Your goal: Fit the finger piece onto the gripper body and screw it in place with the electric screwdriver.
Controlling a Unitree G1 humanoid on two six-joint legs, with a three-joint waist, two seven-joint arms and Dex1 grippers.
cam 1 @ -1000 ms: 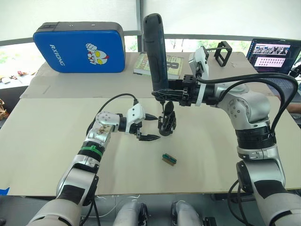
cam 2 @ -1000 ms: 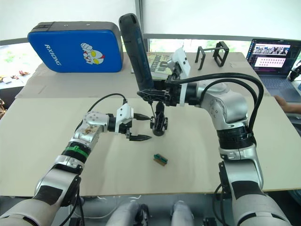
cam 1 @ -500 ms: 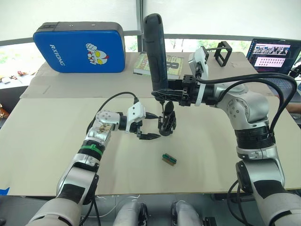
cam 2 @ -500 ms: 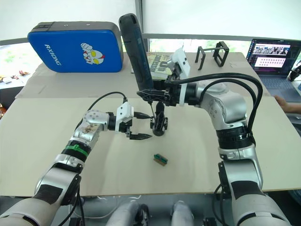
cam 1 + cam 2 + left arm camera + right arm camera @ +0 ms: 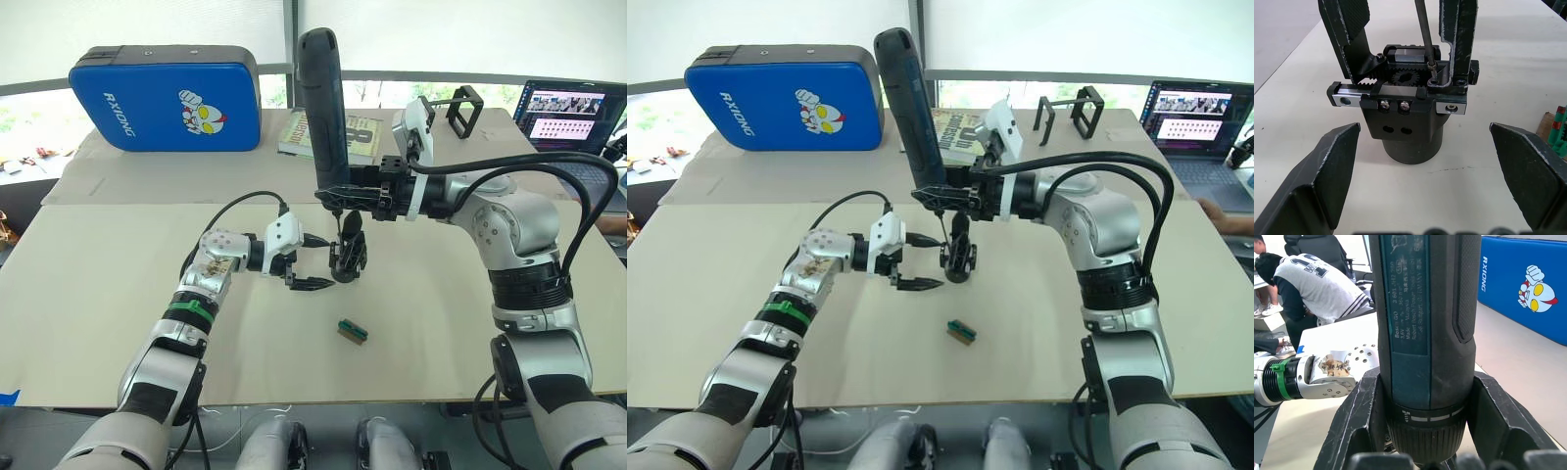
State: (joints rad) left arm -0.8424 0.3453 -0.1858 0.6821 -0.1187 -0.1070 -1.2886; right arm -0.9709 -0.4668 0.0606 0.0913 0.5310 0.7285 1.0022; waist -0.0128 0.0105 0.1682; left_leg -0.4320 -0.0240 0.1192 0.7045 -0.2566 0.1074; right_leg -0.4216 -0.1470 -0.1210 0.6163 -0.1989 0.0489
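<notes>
Left end effector (image 5: 315,262) spread, centre-left of frame, just beside the gripper body (image 5: 348,255) standing on the desk (image 5: 98,284) at centre. Right end effector (image 5: 343,198) pinches the upright screwdriver (image 5: 323,108), bit down on the body.

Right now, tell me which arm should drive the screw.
The right. Its tool already grips the screwdriver upright, the bit resting on a screw in the gripper body. The left tool is open beside the body, holding nothing.
</notes>
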